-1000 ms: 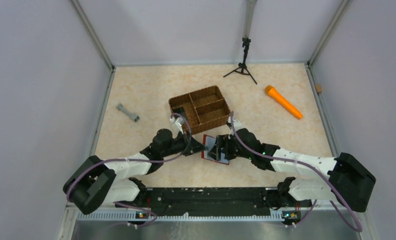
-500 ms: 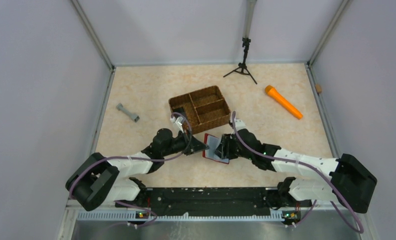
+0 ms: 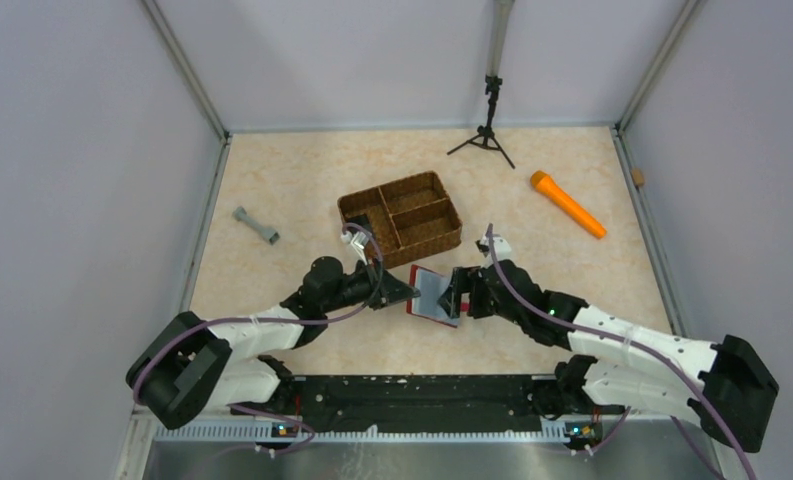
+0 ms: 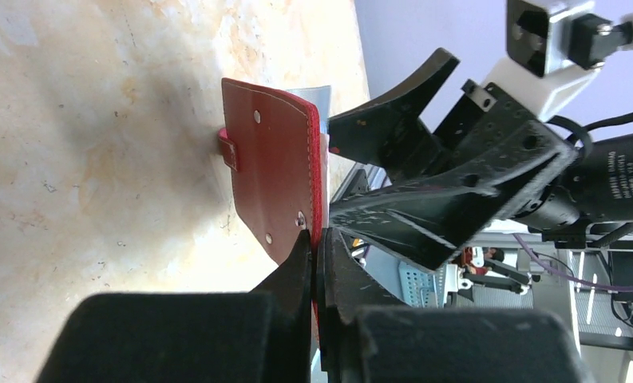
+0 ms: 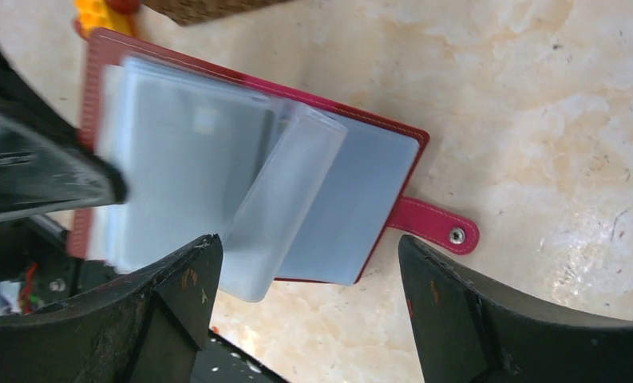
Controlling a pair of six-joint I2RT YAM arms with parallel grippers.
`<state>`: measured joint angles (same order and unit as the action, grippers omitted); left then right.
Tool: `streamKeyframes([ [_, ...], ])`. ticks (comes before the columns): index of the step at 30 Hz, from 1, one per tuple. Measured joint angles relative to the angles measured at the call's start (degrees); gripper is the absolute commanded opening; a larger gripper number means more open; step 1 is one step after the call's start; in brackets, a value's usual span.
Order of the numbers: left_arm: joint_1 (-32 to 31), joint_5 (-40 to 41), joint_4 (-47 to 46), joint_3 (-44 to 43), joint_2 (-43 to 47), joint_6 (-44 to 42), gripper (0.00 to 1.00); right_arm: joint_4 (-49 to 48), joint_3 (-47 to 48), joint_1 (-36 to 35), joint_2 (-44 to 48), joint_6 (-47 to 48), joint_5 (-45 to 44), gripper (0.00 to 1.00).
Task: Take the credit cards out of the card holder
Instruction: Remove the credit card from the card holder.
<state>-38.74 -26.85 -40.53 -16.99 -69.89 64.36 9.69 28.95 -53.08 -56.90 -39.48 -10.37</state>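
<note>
- card holder (image 3: 433,296) is being pinched open by the clenched left gripper (image 4: 317,239)
- pale blue sleeves (image 5: 217,159) are being exposed inside
- right gripper (image 5: 306,247) is being held released

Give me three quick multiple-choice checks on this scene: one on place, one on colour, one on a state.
1. Where is the card holder relative to the wicker basket?
A) just in front of it, on the robot's side
B) inside it
C) beyond it, at the far wall

2. The card holder's cover is:
A) blue
B) red
C) green

3. The right gripper is:
A) shut on the strap
B) shut on a card
C) open

Answers:
1 A: the top view shows it held above the table just on the near side of the basket.
2 B: both wrist views show a red cover.
3 C: its jaws stand wide apart, nothing pinched.
</note>
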Motion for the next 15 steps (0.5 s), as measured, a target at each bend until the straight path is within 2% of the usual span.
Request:
streamKeyframes([
  [7,0.00,-0.70,-0.02,-0.13,0.00,0.02,0.00,-1.11,1.14,0.00,3.39,0.31,3.78,0.84],
  [12,0.00,-0.76,-0.11,-0.15,0.00,0.04,0.00,-1.05,2.27,0.00,3.30,0.35,4.68,0.91],
  [15,0.00,-0.76,-0.15,-0.15,0.00,0.07,0.00,2.58,4.70,0.00,2.71,0.55,2.16,0.87],
])
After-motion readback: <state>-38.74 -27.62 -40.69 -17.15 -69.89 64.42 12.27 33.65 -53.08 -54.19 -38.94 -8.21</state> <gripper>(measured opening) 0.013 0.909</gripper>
